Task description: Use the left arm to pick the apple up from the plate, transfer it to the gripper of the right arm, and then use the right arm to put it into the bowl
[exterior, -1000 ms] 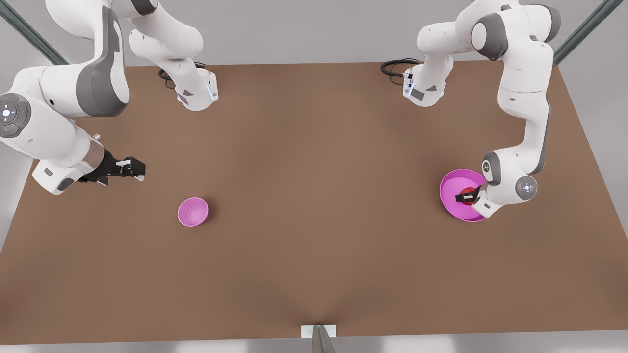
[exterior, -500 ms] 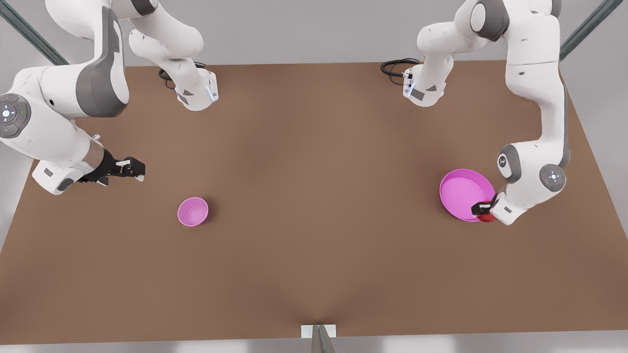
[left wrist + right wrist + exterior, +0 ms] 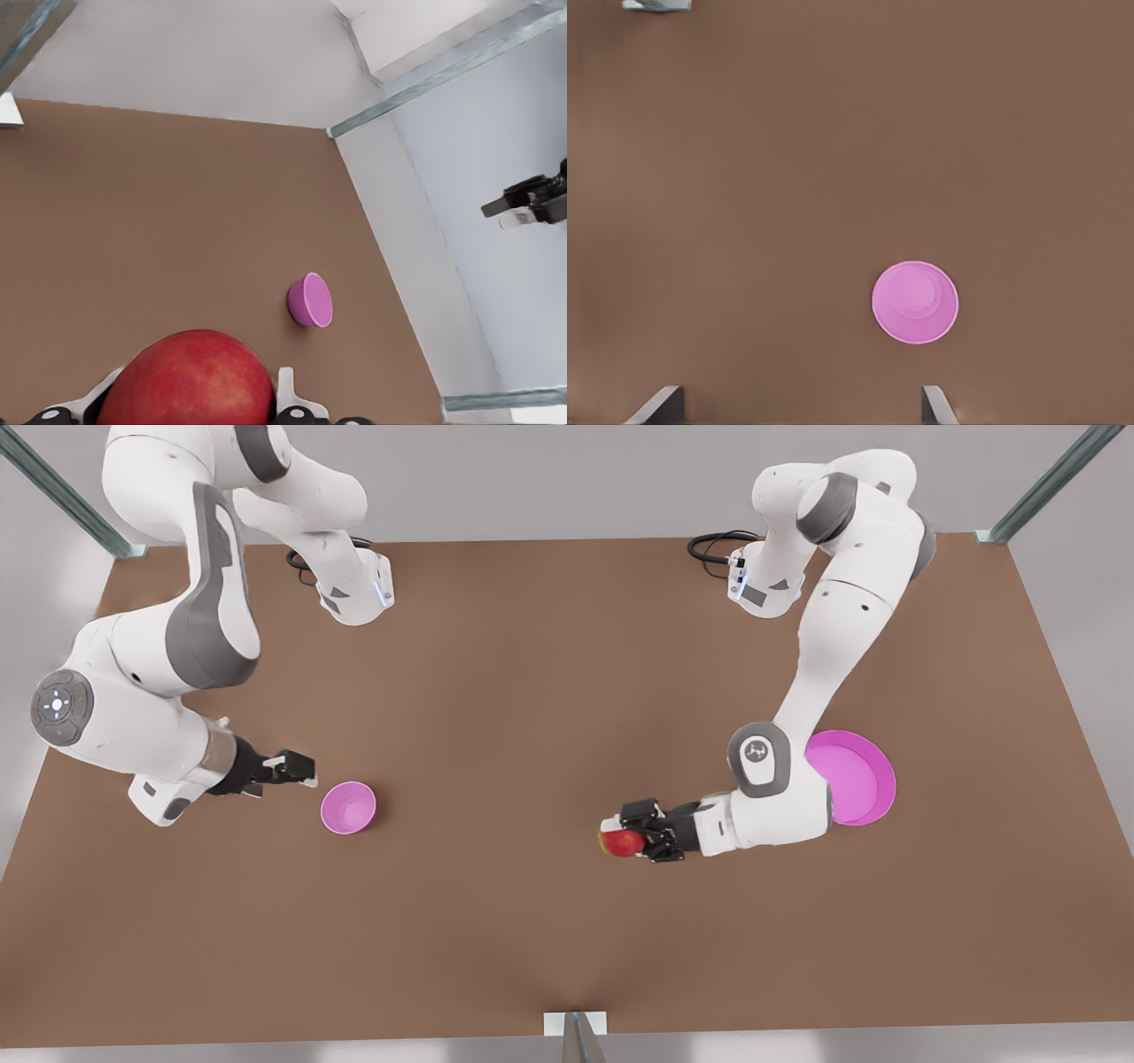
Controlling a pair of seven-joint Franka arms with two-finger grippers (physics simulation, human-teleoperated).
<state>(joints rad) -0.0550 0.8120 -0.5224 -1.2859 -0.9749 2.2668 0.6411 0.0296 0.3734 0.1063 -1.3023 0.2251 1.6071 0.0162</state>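
The red apple point(image 3: 623, 842) hangs above the middle of the table, with my left gripper point(image 3: 627, 834) shut on it and pointing toward the front view's left. In the left wrist view the apple point(image 3: 197, 381) sits between the white fingertips point(image 3: 289, 394). The pink plate point(image 3: 858, 781) lies bare behind the left arm's elbow, at the front view's right. The small pink bowl point(image 3: 348, 807) stands at the front view's left. My right gripper point(image 3: 304, 771) hovers open just beside it, and the bowl shows above the right-hand fingertip in the right wrist view.
Both arm bases point(image 3: 354, 598) point(image 3: 766, 589) stand at the table's far edge, with black cables beside them. A small white bracket point(image 3: 576, 1023) sits at the near edge. Brown tabletop point(image 3: 496, 717) stretches between the two grippers.
The left gripper lifted the apple off the plate and carried it toward the front view's left, to mid-table. The right arm swung nearer the bowl.
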